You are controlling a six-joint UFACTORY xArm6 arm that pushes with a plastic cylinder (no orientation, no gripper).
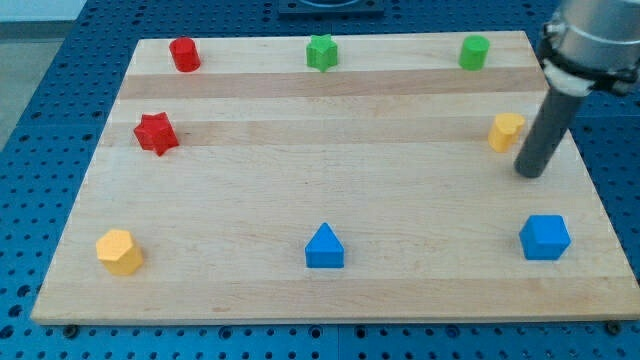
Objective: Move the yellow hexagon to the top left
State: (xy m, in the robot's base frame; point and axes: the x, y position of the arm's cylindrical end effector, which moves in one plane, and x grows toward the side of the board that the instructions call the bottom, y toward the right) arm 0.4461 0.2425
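The yellow hexagon (pixel 119 251) sits near the bottom left corner of the wooden board (pixel 320 180). My tip (pixel 530 174) is at the view's right, far from the hexagon. It stands just right of and below a second yellow block (pixel 505 131), a heart, with a small gap between them. The blue cube (pixel 544 237) lies below my tip.
A red cylinder (pixel 184 54) sits at the top left and a red star (pixel 155 133) below it at the left. A green star (pixel 321 52) and a green block (pixel 474 52) sit along the top edge. A blue triangle (pixel 324 247) is at bottom centre.
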